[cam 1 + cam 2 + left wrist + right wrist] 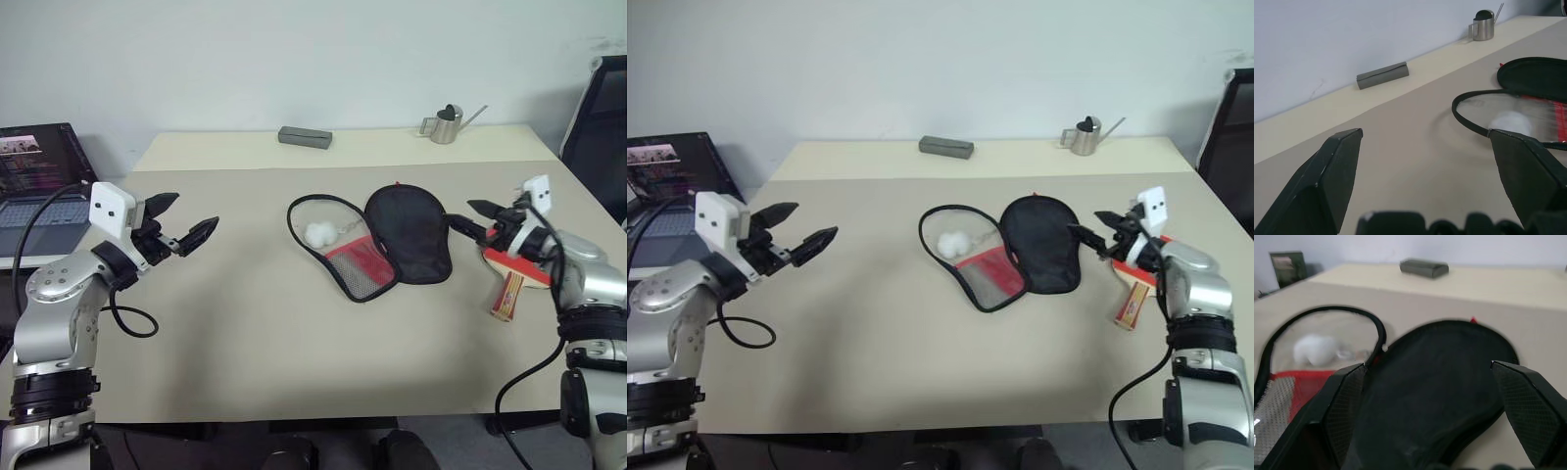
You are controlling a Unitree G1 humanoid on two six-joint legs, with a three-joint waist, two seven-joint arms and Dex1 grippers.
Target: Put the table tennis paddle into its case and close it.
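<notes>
From the head, the case (377, 245) lies unzipped in the middle of the table (245, 323), black flap and mesh half splayed, nothing inside but its white table tennis balls. The table tennis paddle (513, 279) rests by the right edge, under the right gripper (468, 215), fingers spread. The left gripper (181, 221) hovers level, spread wide.

Left wrist: black fingers (1327, 181) apart, case with white balls beyond.

Right wrist: fingers (1342, 401) apart over the black fabric flap.
</notes>
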